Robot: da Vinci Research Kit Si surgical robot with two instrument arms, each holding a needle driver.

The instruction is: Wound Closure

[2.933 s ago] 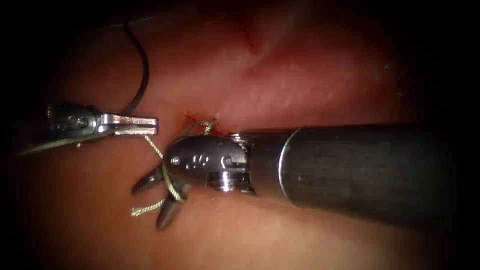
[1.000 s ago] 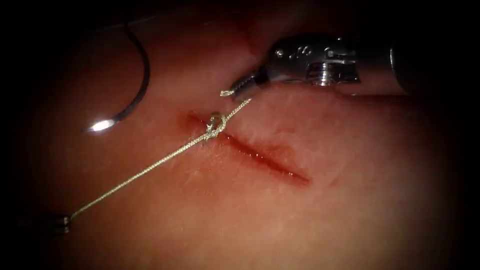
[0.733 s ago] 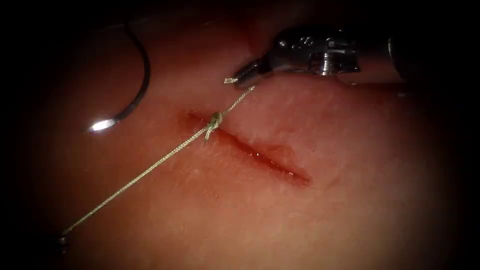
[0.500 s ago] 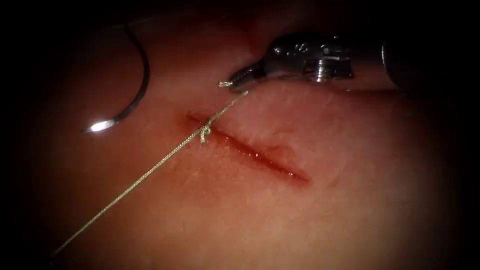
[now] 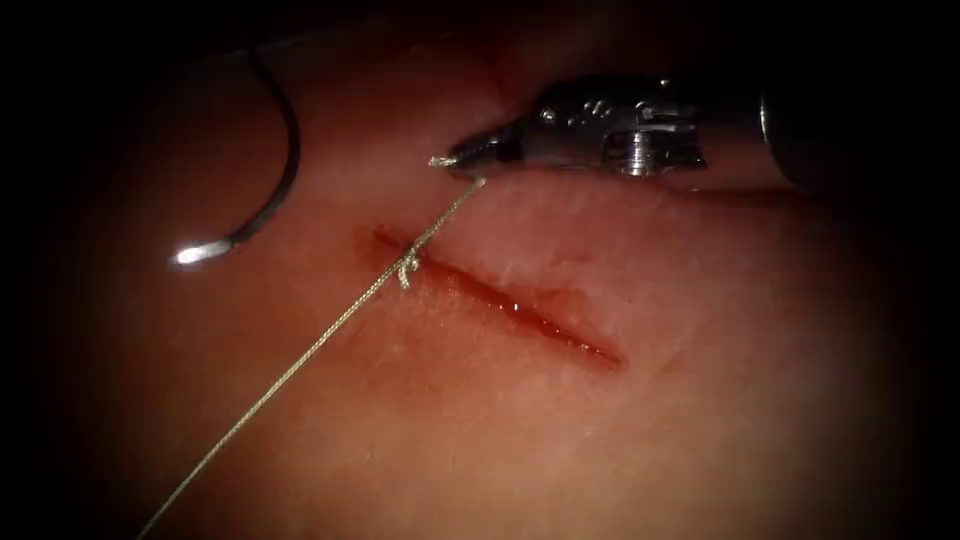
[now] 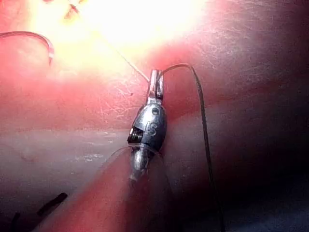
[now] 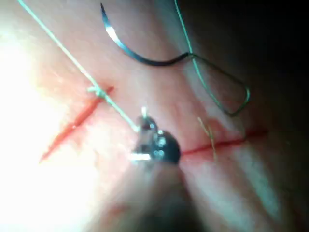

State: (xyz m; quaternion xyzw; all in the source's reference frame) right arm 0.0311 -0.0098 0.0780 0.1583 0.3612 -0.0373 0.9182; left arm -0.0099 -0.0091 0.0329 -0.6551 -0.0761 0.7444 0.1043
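Observation:
A curved needle (image 5: 283, 190) lies free on the tissue (image 5: 500, 440), left of the cut (image 5: 520, 312) and held by neither tool. A knot (image 5: 407, 266) sits on the cut's left end. My right tool (image 5: 470, 160) is above and right of the knot, jaws shut on the thread's short end. The long thread (image 5: 300, 365) runs taut from the knot down to the left. In the left wrist view my left tool (image 6: 155, 79) has its jaws shut on that thread. The right wrist view shows my right tool (image 7: 144, 124), the knot (image 7: 99, 91) and the needle (image 7: 130, 53).
Red fluid glistens along the open cut to the right of the knot. Slack thread (image 7: 227, 96) loops away from the needle's tail. A dark strand (image 6: 205, 145) trails past my left tool. A short thread end (image 7: 208, 133) lies on another red line.
Both tools drew apart, the left down-left out of the endoscope view and the right up to the right. The thread went taut and the loop closed into a small knot on the cut.

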